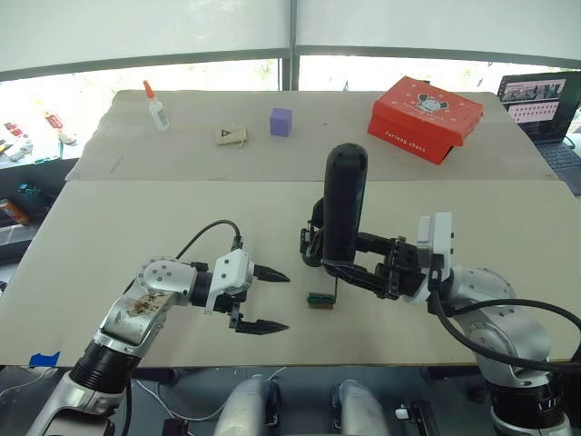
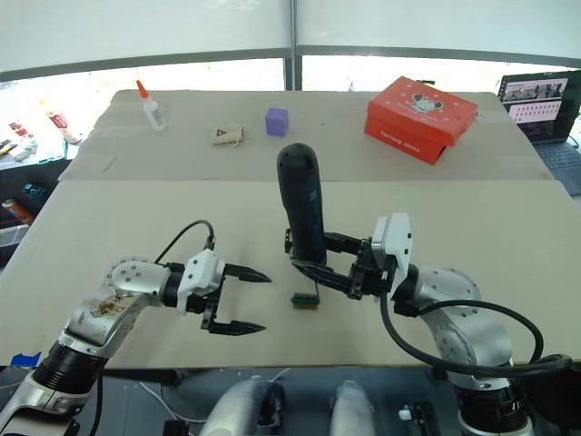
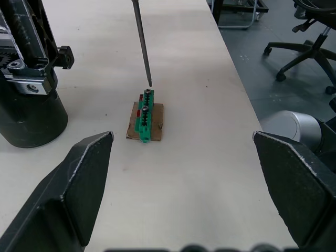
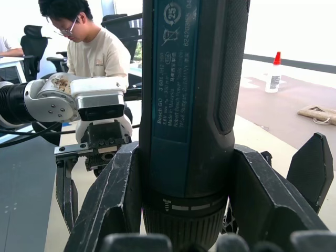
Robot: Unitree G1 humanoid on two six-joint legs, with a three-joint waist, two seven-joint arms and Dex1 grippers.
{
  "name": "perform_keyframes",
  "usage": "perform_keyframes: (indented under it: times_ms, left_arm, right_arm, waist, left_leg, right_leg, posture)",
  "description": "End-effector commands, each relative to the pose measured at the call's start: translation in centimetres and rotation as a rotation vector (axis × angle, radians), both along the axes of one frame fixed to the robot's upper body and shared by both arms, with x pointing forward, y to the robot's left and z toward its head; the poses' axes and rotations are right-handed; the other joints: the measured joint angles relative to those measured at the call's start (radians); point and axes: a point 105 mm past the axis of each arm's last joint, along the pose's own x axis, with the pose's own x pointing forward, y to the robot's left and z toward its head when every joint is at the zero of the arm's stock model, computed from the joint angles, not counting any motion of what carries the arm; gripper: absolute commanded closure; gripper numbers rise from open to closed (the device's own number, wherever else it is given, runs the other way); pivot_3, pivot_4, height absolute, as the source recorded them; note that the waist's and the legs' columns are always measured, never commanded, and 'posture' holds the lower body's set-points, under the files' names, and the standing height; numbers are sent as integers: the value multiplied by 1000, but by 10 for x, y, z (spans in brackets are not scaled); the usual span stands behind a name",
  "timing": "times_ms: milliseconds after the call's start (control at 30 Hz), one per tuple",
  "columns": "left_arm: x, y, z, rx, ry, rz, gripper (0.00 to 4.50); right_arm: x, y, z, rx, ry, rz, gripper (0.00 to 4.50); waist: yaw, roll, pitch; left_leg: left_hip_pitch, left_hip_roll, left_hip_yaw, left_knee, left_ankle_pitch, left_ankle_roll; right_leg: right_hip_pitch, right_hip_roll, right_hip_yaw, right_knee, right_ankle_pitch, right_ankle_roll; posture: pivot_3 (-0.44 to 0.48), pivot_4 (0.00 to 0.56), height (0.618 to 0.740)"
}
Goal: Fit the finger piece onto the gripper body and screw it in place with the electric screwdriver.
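Right gripper [image 1: 349,268] was clamped on the lower barrel of the electric screwdriver [image 1: 345,204], which we recorded held upright near the middle of the near table [image 1: 136,218], handle up and bit down. In the left wrist view the thin bit [image 3: 142,42] ended just above the far end of a small green-topped block [image 3: 144,114], which sat on a scrap of brown card; we could not tell whether they touched. The gripper body [image 1: 311,238] hung just left of the screwdriver handle, partly hidden behind it, well above the table. We could not pick out the finger piece.

Left gripper [image 1: 268,302] hung over the near left of the table, fingers spread wide and holding nothing, pointing right toward the block.

On the far table lay a red box [image 1: 424,118] at the right, a purple cube [image 1: 280,122], a small tan item and a glue bottle [image 1: 156,106] at the left. A person [image 4: 86,44] sat at a desk in the right wrist view.
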Motion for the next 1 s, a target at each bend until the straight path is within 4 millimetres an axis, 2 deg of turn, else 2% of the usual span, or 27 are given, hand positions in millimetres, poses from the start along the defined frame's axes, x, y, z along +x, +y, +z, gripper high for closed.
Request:
perform_keyframes:
  times_ms: [33, 1000]
  left_arm:
    - [-1, -3, 7, -4, -26, -22, 0]
    - [1, -3, 8, -4, -27, -21, 0]
  right_arm:
    - [-8, 4, 17, 32, -94, 34, 2578]
    - [-3, 6, 15, 12, -99, 34, 2578]
  waist:
    - [0, 0, 0]
    - [0, 0, 0]
  left_leg:
    - [0, 0, 0, 0, 0, 0]
    - [0, 0, 0, 0, 0, 0]
  right_leg:
    - [0, 0, 0, 0, 0, 0]
    - [0, 0, 0, 0, 0, 0]
  posture:
    - [0, 150, 740]
    - [0, 150, 740]
